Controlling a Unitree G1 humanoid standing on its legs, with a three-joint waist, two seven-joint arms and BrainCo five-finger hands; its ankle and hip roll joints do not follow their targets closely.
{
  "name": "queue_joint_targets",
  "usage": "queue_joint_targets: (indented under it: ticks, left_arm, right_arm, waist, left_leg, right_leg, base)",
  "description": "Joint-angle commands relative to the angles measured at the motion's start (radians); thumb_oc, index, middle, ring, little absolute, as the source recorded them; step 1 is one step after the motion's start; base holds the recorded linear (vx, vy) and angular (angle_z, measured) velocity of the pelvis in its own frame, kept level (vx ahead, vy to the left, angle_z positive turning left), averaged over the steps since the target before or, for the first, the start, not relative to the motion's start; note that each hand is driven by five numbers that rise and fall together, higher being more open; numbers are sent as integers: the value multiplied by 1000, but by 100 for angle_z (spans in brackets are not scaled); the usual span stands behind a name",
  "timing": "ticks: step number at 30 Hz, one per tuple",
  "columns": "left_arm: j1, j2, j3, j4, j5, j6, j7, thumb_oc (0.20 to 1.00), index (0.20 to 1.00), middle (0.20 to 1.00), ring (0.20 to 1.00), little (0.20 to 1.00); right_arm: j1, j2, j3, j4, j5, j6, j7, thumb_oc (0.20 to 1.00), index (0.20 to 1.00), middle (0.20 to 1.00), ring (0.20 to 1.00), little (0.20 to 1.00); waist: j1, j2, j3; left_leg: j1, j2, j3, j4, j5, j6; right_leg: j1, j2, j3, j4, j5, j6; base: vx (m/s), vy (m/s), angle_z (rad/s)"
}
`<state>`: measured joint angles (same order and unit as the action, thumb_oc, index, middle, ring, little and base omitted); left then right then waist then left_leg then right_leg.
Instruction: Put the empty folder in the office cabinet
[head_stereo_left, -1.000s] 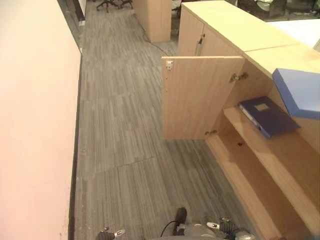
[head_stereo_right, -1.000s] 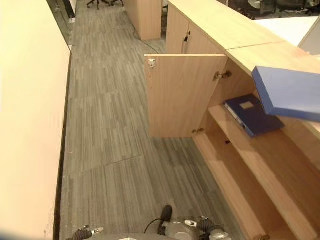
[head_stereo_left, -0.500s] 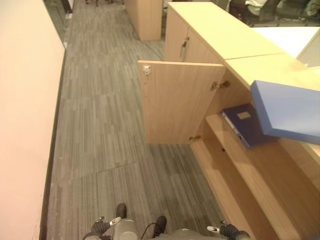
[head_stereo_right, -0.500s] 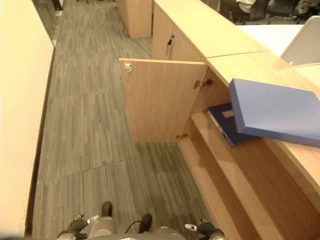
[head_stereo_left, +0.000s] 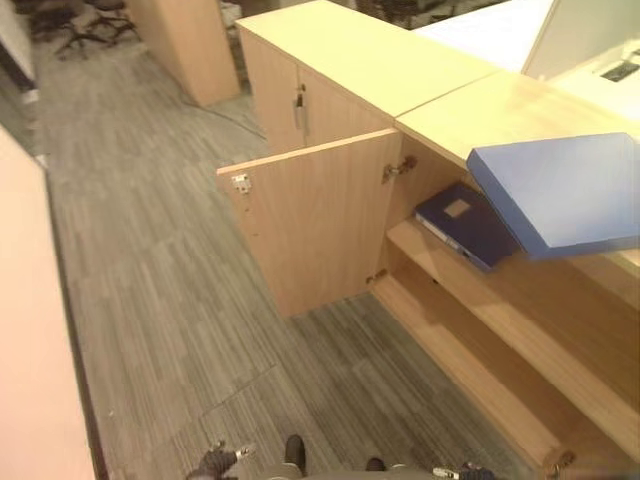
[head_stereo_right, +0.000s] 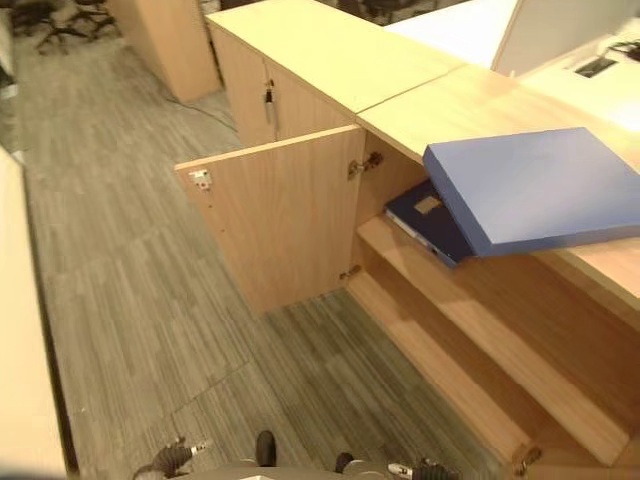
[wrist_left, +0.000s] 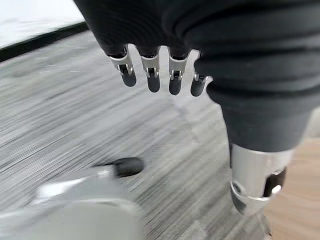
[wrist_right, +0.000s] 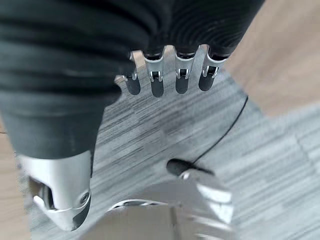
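Left robot hand (wrist_left: 160, 75) hangs low over the grey striped carpet floor (head_stereo_left: 150, 280), fingers straight, holding nothing. Next, one light wooden cabinet door (head_stereo_left: 315, 220) swung open. Inside the light wooden office cabinet (head_stereo_left: 480, 300), one dark blue folder (head_stereo_left: 465, 222) lies flat on the upper shelf. One bright blue folder (head_stereo_left: 565, 190) sits on the cabinet top, overhanging the edge. Right robot hand (wrist_right: 170, 75) likewise relaxed and empty. Two folders, two robot hands.

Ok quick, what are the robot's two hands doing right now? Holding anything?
Left hand: open, fingers relaxed, holding nothing.
Right hand: open, fingers relaxed, holding nothing.
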<state>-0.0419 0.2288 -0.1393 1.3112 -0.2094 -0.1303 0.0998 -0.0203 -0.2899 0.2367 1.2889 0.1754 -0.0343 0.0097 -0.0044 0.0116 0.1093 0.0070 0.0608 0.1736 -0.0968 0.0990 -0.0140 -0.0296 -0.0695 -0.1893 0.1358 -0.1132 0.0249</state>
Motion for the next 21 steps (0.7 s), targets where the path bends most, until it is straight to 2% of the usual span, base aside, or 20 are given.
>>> queue_joint_targets:
  ticks: [1,2,3,4,5,6,7,8,9,10,11,12,14,15,18,20,21]
  left_arm:
    - [20,53,3,-1,31,3,-4,1000,1000,1000,1000,1000]
    - [21,57,4,-3,37,7,-7,1000,1000,1000,1000,1000]
    - [20,65,13,-5,43,15,-14,1000,1000,1000,1000,1000]
    - [20,65,13,-5,43,15,-14,1000,1000,1000,1000,1000]
    - [24,67,20,-3,46,19,-19,1000,1000,1000,1000,1000]
    - [34,71,38,0,43,24,-26,1000,1000,1000,1000,1000]
    - [38,74,48,4,41,27,-28,1000,1000,1000,1000,1000]
    - [39,75,49,4,42,27,-29,1000,1000,1000,1000,1000]
    - [44,72,60,7,35,31,-33,1000,1000,1000,1000,1000]
    - [43,69,55,8,37,35,-36,1000,1000,1000,1000,1000]
    - [43,69,55,8,37,35,-36,1000,1000,1000,1000,1000]
    - [44,64,50,8,47,32,-43,1000,1000,1000,1000,1000]
    - [49,56,44,10,51,30,-48,1000,1000,1000,1000,1000]
    - [50,52,41,8,47,30,-51,1000,1000,1000,1000,1000]
    - [55,49,41,-9,29,25,-54,1000,1000,1000,1000,1000]
    - [61,47,40,-21,9,22,-48,1000,1000,1000,1000,1000]
    - [63,37,44,-50,-36,13,-33,1000,1000,1000,1000,1000]
  right_arm:
    - [-33,25,40,-7,-13,-10,2,1000,1000,1000,1000,1000]
    - [-38,24,48,-13,-20,-10,3,1000,1000,1000,1000,1000]
    - [-55,21,58,-23,-30,-10,4,1000,1000,1000,1000,1000]
    - [-55,21,58,-23,-30,-10,4,1000,1000,1000,1000,1000]
    - [-61,21,65,-24,-34,-9,5,1000,1000,1000,1000,1000]
    - [-72,28,74,-24,-39,-7,11,1000,1000,1000,1000,1000]
    - [-70,33,75,-22,-35,-7,15,1000,1000,1000,1000,1000]
    - [-70,33,75,-22,-35,-8,15,1000,1000,1000,1000,1000]
    - [-69,34,71,-20,-24,-8,14,1000,1000,1000,1000,1000]
    - [-66,35,70,-21,-19,-9,12,1000,1000,1000,1000,1000]
    - [-66,35,70,-21,-19,-9,11,1000,1000,1000,1000,1000]
    - [-62,34,61,-17,1,-7,7,1000,1000,1000,1000,1000]
    - [-60,37,54,-15,14,-8,4,1000,1000,1000,1000,1000]
    - [-57,41,50,-10,23,-8,3,1000,1000,1000,1000,1000]
    - [-58,46,53,-7,44,-15,0,1000,1000,1000,1000,1000]
    - [-66,44,67,-15,53,-16,-5,1000,1000,1000,1000,1000]
    - [-79,35,76,-37,73,-18,-7,1000,1000,1000,1000,1000]
  waist:
    - [35,-55,8]
    - [43,-51,8]
    - [60,-50,6]
    - [60,-50,7]
    - [68,-53,5]
    - [82,-62,8]
    - [85,-69,11]
    - [86,-70,12]
    - [68,-77,18]
    - [50,-79,26]
    - [53,-80,26]
    - [37,-84,25]
    - [33,-86,20]
    - [27,-89,17]
    - [22,-104,21]
    - [40,-100,37]
    - [68,-89,57]
  left_leg:
    - [-28,-35,28,10,-99,8]
    - [-10,-27,52,10,-119,1]
    - [2,-15,119,10,-126,-1]
    - [3,-15,119,10,-126,-1]
    - [11,-13,150,10,-130,0]
    - [35,-6,220,10,-137,3]
    - [48,-5,249,10,-142,4]
    - [50,-5,250,10,-142,4]
    - [80,3,287,10,-151,4]
    - [93,8,291,10,-154,7]
    - [93,8,294,10,-153,6]
    - [112,12,313,15,-161,8]
    - [118,23,337,34,-165,1]
    - [114,44,354,83,-175,-7]
    - [86,140,393,281,-207,-26]
    - [16,255,364,539,-145,-59]
    - [-61,299,241,680,-69,-69]
  right_leg:
    - [50,-219,-135,-101,206,141]
    - [58,-229,-207,-81,196,146]
    - [68,-240,-364,-52,190,141]
    - [69,-240,-364,-52,190,142]
    - [72,-239,-427,-37,183,139]
    - [60,-237,-548,-9,182,136]
    - [60,-237,-590,-12,185,137]
    - [62,-236,-590,-14,186,136]
    - [49,-234,-580,-15,206,145]
    - [28,-212,-524,-16,198,137]
    - [26,-211,-522,-16,198,135]
    - [34,-187,-490,-60,200,138]
    - [51,-168,-476,-96,200,132]
    - [58,-146,-451,-119,191,120]
    - [82,-97,-391,-156,151,81]
    - [115,-45,-349,-165,103,27]
    - [132,-16,-314,-167,76,-8]
  base:
    - [65,95,-109]
    - [74,192,-92]
    - [68,134,-66]
    - [18,133,-73]
    - [18,84,-132]
    - [25,85,-137]
    - [15,48,-146]
    - [40,-40,-115]
    - [65,-73,-104]
    - [61,-77,-68]
    - [61,-115,-56]
    - [39,-146,-75]
    - [36,-151,-90]
    - [44,-165,-61]
    - [85,-250,-58]
    - [136,-306,-143]
    - [125,-172,-146]
